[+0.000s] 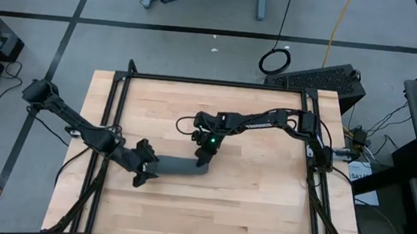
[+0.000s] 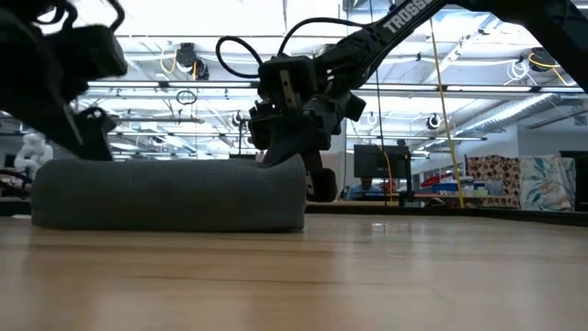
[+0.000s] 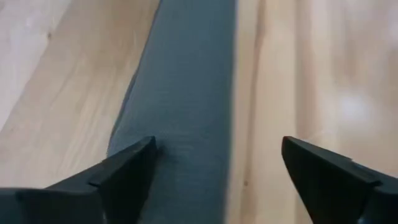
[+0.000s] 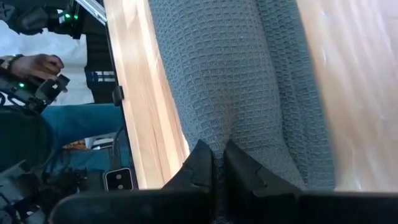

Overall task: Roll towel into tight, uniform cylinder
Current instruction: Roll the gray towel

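The dark grey towel (image 1: pixel 181 165) is already lying as a rolled cylinder mid-table; the left gripper (image 3: pixel 214 165) is hovering wide open over one end, gripping nothing; the right gripper (image 4: pixel 214 163) is pinching the other end, so tightening seems nearly finished.

The high view looks straight down on the whole wooden surface (image 1: pixel 209 200) and both arms, from well above. The low view sits at surface height, facing level across it into the room behind. Each wrist view looks forward past its own hand, very near the towel (image 3: pixel 186 93) (the weave fills much of the right wrist picture). All four views share the towel lying near the middle of the surface.
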`<state>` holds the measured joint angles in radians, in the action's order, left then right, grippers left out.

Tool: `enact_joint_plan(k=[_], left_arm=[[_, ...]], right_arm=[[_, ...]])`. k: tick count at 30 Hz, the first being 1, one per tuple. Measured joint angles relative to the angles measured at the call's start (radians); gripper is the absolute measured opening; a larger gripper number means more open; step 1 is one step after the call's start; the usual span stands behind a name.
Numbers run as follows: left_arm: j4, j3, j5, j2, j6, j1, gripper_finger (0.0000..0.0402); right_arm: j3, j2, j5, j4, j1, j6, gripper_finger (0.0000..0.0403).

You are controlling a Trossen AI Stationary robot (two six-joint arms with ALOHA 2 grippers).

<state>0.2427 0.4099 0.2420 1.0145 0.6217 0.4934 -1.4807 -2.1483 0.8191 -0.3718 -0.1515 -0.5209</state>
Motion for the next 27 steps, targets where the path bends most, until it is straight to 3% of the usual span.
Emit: enact_joint_plan(k=[3,7,11,14,21,27], left_arm=[[-0.001,0.0,0.0,0.057,-0.001,0.0,0.0313],[-0.009,0.0,0.0,0.104,-0.001,0.0,0.0226],[-0.026,0.0,-0.001,0.118,-0.001,0.0,0.0144],[-0.027,0.0,0.0,0.119,-0.001,0.0,0.0107],[-0.036,0.0,-0.002,0.119,-0.001,-0.001,0.0094],[-0.044,0.0,-0.001,0.118,0.003,-0.003,0.0114]], right_arm=[[0.0,0.0,-0.002,-0.006,0.012,-0.001,0.0005],[0.0,0.0,-0.019,-0.005,0.04,-0.017,0.0005],[0.0,0.0,-0.099,-0.006,0.067,-0.025,0.0023],[0.0,0.0,-0.159,0.004,0.079,-0.024,0.0048],[0.0,0.037,-0.193,-0.025,0.08,-0.025,0.0146],[0.0,0.123,-0.242,-0.116,0.08,0.069,0.0219]])
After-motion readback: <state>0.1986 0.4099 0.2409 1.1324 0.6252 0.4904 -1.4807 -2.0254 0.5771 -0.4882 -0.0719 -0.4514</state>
